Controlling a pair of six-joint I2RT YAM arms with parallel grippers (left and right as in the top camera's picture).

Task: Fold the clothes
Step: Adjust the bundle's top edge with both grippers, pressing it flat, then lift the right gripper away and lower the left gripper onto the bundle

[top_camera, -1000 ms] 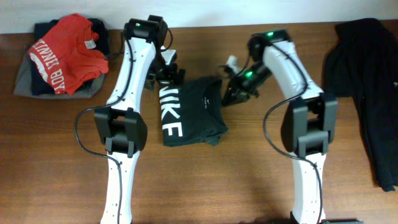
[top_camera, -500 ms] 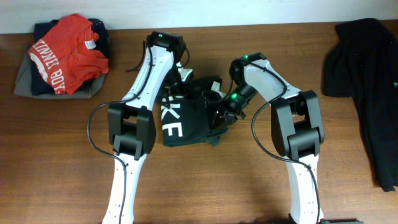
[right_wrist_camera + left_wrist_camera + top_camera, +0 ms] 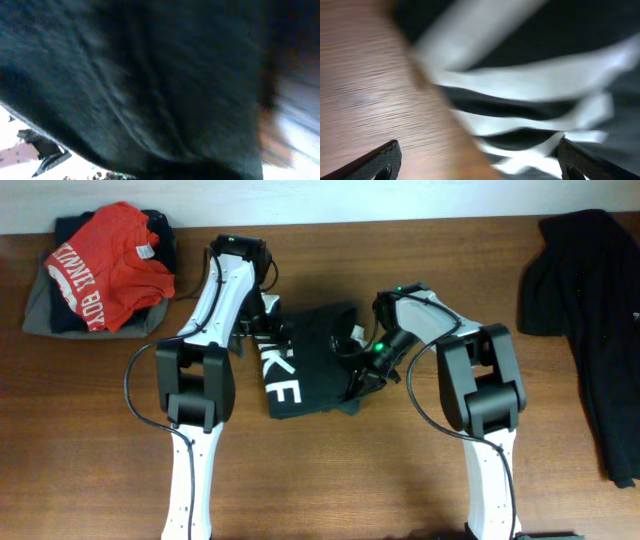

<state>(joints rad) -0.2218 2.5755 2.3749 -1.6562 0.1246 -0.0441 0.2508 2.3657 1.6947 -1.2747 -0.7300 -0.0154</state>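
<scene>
The black T-shirt (image 3: 318, 345) lies folded into a rough rectangle in the middle of the wooden table (image 3: 400, 480), between the two arms, with part of its white lettering (image 3: 281, 378) showing along its left side.

From overhead, the left gripper (image 3: 262, 330) sits at the shirt's upper left edge, but its jaws are hard to read there. The left wrist camera settles it: the two fingertips (image 3: 385, 159) stand at opposite bottom corners of the picture, spread wide with nothing between them. Below them are bare wood on the left and blurred white letters on black cloth on the right.

The right gripper (image 3: 358, 372) is down on the shirt's right edge in the overhead view. Its wrist camera shows dark, smeared fabric close to the lens, a strip of wood at the right and a bright patch of background at the lower left, with no fingers in sight. The jaws are closed together; they may have a fold of cloth pinched, but neither view shows that.

Only the overhead view takes in the rest: a red tee (image 3: 105, 265) with white lettering lies on a pile of clothes at the far left, and a dark garment (image 3: 590, 300) lies at the right edge.
</scene>
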